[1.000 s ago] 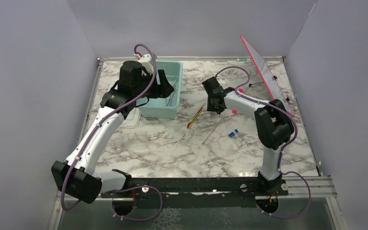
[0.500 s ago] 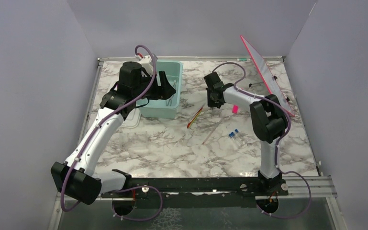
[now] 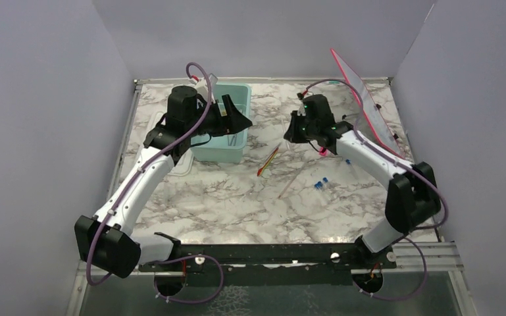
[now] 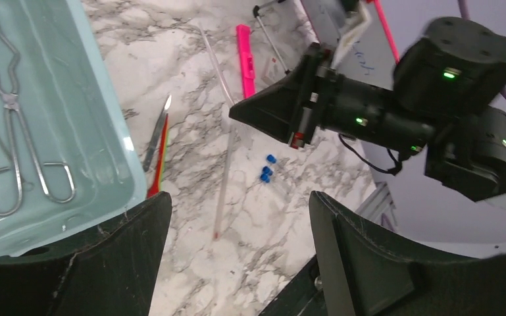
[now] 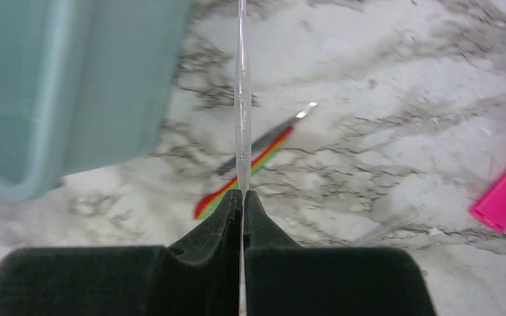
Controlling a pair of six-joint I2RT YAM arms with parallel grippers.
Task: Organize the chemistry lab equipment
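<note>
Since half a second ago my right arm has swung its elbow out wide, and the right fingers (image 5: 237,201) now point across toward the tub (image 3: 220,153). They are pinched tight on a clear rod (image 5: 242,112), which sticks out well ahead of them above the worktop (image 3: 237,210). The left fingers (image 3: 235,115) have edged over the tub's right rim and are spread wide, holding nothing.

The tongs (image 4: 13,125) already lie in the tub. A second rod (image 4: 224,178), the vials (image 4: 265,172) and a striped tool (image 5: 212,201) sit out on the worktop, with the pink strip (image 4: 244,49) further back.

My worry is the rod. It is gripped near one end, so I expect it could pivot or slip in the pinch, or catch the tub wall. The left arm also sits right where I'd drop it, so the two arms could clash.
</note>
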